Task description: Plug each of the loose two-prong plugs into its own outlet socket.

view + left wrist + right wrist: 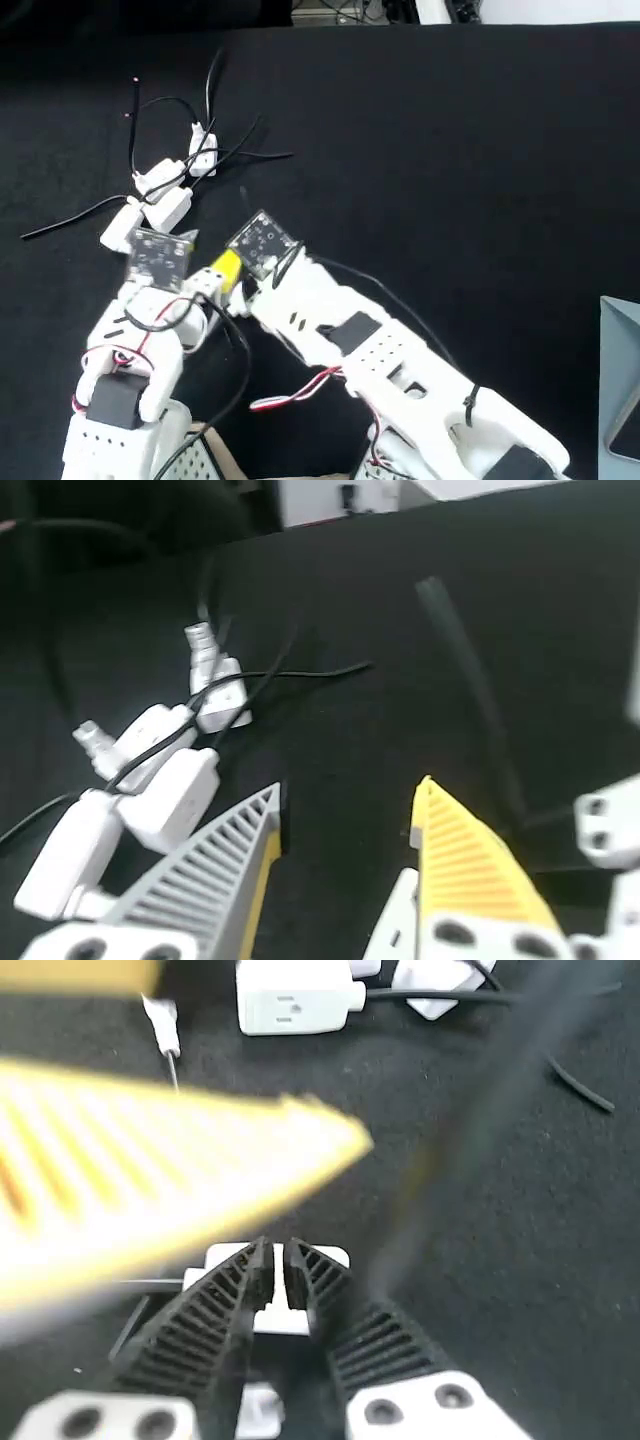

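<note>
The left arm's jaws stand open and empty over the bench (480,150), near the tangle of sockets and cords (168,208); the right arm's jaws, just beside, are shut and empty. With no grasp made yet, the next move calls for opening the right jaws to grasp a loose plug.

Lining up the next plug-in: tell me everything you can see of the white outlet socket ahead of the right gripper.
The outlet socket is a white, plastic-looking rectangular block lying flat on the black table. The side toward the camera shows small dark openings with nothing plugged in. A black cable leaves one end. Another white piece lies just beyond that end; nothing grips it.
</note>
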You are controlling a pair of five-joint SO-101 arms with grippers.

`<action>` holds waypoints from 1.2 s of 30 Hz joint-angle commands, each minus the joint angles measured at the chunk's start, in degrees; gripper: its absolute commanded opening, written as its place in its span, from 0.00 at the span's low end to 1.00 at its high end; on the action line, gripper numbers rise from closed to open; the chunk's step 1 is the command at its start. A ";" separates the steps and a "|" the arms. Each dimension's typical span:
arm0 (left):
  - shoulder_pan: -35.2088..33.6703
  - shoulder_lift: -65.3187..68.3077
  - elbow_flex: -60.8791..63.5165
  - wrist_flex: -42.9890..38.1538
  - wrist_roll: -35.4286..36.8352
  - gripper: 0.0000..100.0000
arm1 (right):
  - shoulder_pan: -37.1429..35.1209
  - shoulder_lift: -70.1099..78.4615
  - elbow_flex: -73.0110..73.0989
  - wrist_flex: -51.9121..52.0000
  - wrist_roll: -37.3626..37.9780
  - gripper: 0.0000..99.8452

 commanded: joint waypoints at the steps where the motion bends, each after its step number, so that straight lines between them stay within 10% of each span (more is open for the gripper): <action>1: -5.14 -0.62 -1.19 0.09 3.60 0.21 | 0.79 -1.45 -4.00 0.70 0.35 0.01; 15: -19.03 -0.62 0.84 0.18 4.57 0.21 | 3.96 -2.59 -29.58 40.70 -3.69 0.11; 36: -19.38 -0.62 0.84 0.18 6.15 0.21 | 0.79 3.12 -32.84 54.33 -12.04 0.11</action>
